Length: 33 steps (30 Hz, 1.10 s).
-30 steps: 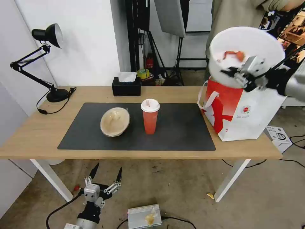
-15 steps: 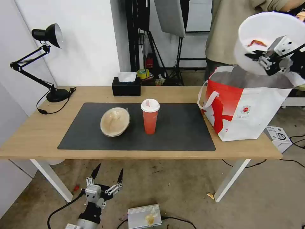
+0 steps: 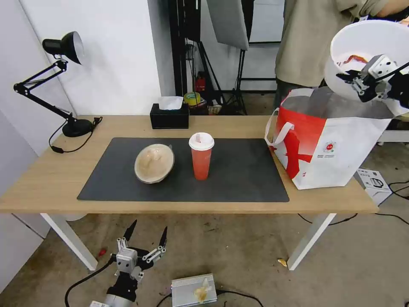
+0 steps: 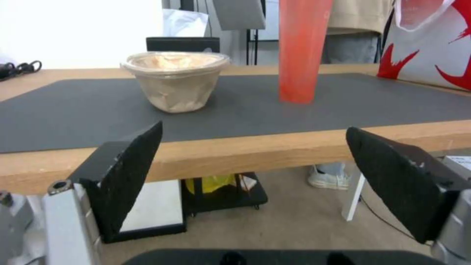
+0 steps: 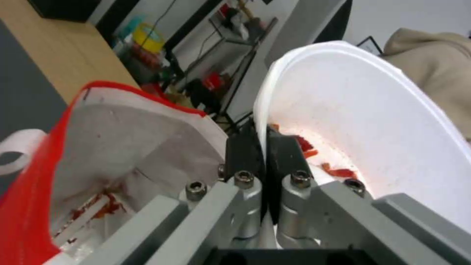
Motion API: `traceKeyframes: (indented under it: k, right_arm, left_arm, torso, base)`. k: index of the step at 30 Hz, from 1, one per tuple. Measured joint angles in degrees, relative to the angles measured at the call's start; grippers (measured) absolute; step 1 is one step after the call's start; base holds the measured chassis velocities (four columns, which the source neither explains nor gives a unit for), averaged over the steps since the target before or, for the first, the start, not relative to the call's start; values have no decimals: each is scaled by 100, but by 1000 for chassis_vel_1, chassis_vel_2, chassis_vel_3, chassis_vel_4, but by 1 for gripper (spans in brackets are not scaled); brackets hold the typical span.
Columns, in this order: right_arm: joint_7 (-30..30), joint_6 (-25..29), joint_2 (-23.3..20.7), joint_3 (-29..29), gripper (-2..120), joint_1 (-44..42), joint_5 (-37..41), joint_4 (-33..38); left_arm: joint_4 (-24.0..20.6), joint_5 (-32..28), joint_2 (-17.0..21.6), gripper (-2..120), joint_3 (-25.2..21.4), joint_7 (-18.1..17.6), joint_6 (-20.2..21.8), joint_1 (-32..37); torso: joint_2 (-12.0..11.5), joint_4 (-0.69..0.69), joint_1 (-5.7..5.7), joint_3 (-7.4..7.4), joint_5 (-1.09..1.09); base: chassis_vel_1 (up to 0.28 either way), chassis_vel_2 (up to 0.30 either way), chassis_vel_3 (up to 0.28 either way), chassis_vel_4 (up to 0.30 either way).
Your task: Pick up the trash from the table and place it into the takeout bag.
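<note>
My right gripper (image 3: 350,79) is shut on the rim of the wide white bowl (image 3: 370,47), holding it tilted in the air above the far right of the takeout bag (image 3: 328,145). In the right wrist view the right gripper (image 5: 262,147) pinches the white bowl's (image 5: 373,110) rim, red scraps lie inside the bowl, and the takeout bag's (image 5: 132,147) open mouth is below. The red drink cup (image 3: 201,155) and the beige bowl (image 3: 154,163) stand on the dark mat (image 3: 247,170) of the table (image 3: 51,179). My left gripper (image 3: 148,232) hangs open below the table's front edge, facing the beige bowl (image 4: 175,84) and the red cup (image 4: 300,51).
A black tissue box (image 3: 169,116) sits at the table's back edge and a desk lamp (image 3: 76,127) at the back left. A person (image 3: 315,38) stands behind the bag. On the floor are a small white carton (image 3: 375,183) and a metal box (image 3: 194,290).
My right gripper has carried the white bowl to the right, from in front of the bag's mouth to above its right side. The left gripper has barely shifted.
</note>
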Motion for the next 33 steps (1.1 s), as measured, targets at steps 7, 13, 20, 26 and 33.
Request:
traceKeyframes:
  k: [7, 13, 20, 26, 33]
  right_arm:
    - [0, 90, 291, -169, 0, 102, -304, -297]
    - [0, 115, 577, -435, 0, 368, -464, -517]
    - [-3, 142, 1012, -881, 0, 823, -702, -948]
    - [-10, 218, 1178, -989, 0, 912, -857, -1164]
    - [-18, 245, 1370, -1078, 0, 963, -979, -1304]
  left_arm:
    - [80, 37, -12, 100, 29, 7, 0, -11]
    - [177, 55, -24, 100, 35, 11, 0, -22]
    - [316, 61, -14, 100, 38, 15, 2, -56]
    - [416, 64, 8, 100, 64, 15, 26, -132]
    - [502, 90, -4, 100, 95, 16, 39, -172]
  torso:
    - [0, 0, 0, 0, 0]
    - [0, 1, 0, 0, -1]
    - [0, 1, 0, 0, -1]
    - [0, 0, 0, 0, -1]
    - [0, 0, 0, 0, -1]
  base:
    - [0, 0, 0, 0]
    - [0, 0, 0, 0]
    - [0, 0, 0, 0]
    - [0, 0, 0, 0]
    - [0, 0, 0, 0]
